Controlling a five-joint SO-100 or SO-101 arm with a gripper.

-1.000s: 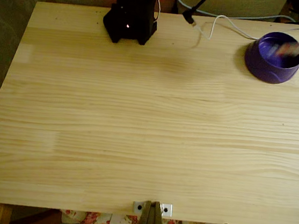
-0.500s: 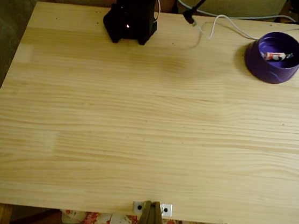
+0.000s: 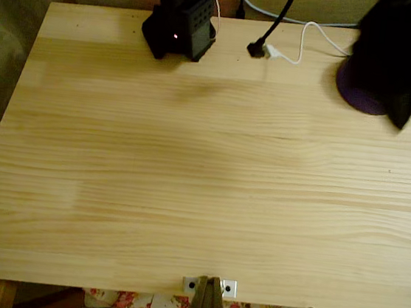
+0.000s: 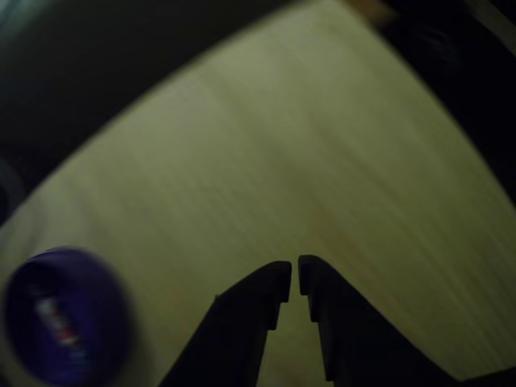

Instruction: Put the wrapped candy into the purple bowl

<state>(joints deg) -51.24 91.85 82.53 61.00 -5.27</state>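
Observation:
The purple bowl [image 4: 64,318] sits at the lower left of the blurred other view, and the wrapped candy [image 4: 58,318] lies inside it as a white-and-red streak. My gripper [image 4: 294,274] rises from the bottom edge over bare wood to the right of the bowl. It is shut, its fingertips almost touching with nothing between them. In the fixed view my dark, motion-blurred arm [image 3: 395,57] hangs over the table's far right corner. It hides most of the purple bowl [image 3: 354,97], leaving a purple sliver at the bowl's left side, and the candy is hidden there.
The arm's black base [image 3: 179,28] with a red light stands at the back edge of the wooden table [image 3: 187,182]. A black plug and white cable [image 3: 276,52] lie between base and bowl. A metal bracket [image 3: 209,285] sits at the front edge.
The candy came to rest in the bowl half a second ago. Since then the arm has swung into the fixed view over the bowl, covering it. The cable has shifted.

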